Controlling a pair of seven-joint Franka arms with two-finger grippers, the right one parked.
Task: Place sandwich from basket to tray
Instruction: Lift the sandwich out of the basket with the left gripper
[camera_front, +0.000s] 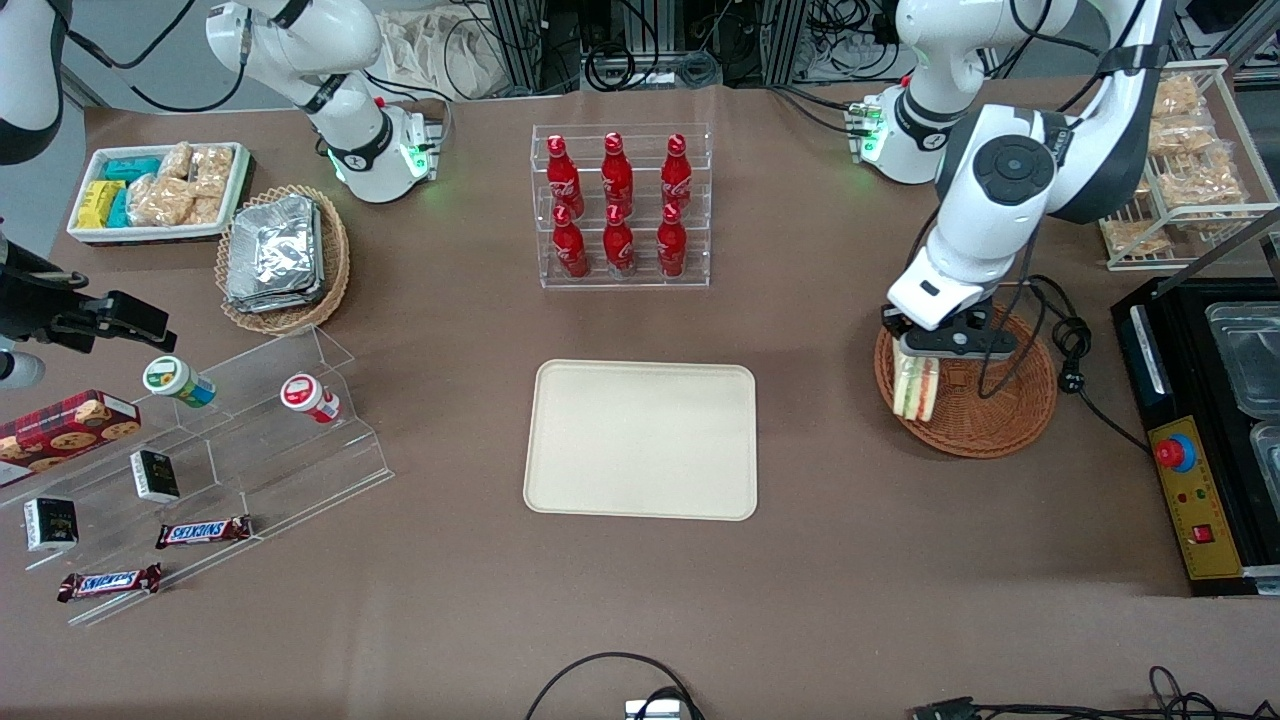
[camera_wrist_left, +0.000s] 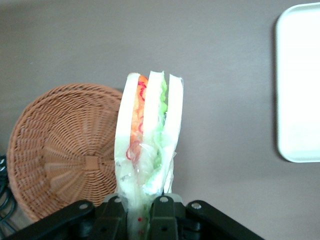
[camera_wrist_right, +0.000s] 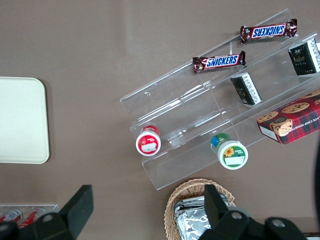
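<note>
Nearest the front camera, toward the parked arm's end of the table, two Snickers bars (camera_front: 110, 582) lie on the low steps of a clear acrylic riser (camera_front: 250, 440), with small dark boxes and a cookie box (camera_front: 65, 428) on the steps above them and two round-lidded cups (camera_front: 310, 397) on those same steps. A little farther from the camera, in the middle of the table, sits the tray (camera_front: 641, 439) — cream, rectangular, nothing on it. Toward the working arm's end lies the basket (camera_front: 985, 415), round and reddish-brown; the gripper (camera_front: 925, 350) hangs over its edge nearest the tray, fingers (camera_wrist_left: 162, 212) clamped on the sandwich (camera_front: 916, 387). The wrist view shows the wedge pinched at one end and pointing away from the fingers, its bread slices on edge with orange, red and green filling between them, lifted clear of the basket's weave (camera_wrist_left: 65, 150) — the basket itself holds nothing else. Farther off, a clear rack of six red bottles (camera_front: 620, 210) stands above the tray in the front view, and a tan wicker basket of foil packs (camera_front: 280, 258) sits beside a white bin of snacks (camera_front: 160, 190).
</note>
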